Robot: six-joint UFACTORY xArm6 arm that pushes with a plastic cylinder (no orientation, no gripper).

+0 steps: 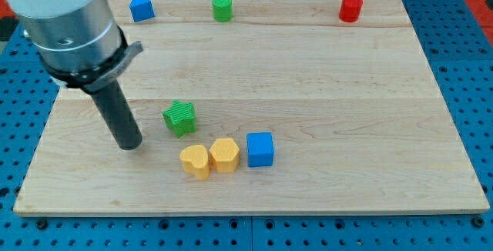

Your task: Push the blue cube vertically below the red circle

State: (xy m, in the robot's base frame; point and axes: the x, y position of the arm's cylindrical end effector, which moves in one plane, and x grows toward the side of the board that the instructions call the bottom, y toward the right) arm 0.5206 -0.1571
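Note:
The blue cube [260,149] sits on the wooden board [347,112] a little below its middle. The red circle, a short red cylinder [350,8], stands at the view's top right, well above and right of the cube. My tip [129,145] rests on the board far left of the blue cube, just left of the green star-shaped block [180,118]. It touches no block.
Two yellow blocks [196,160] [225,155] lie side by side, the right one just off the blue cube's left side. A second blue block [141,8] and a green cylinder [222,8] stand along the view's top edge.

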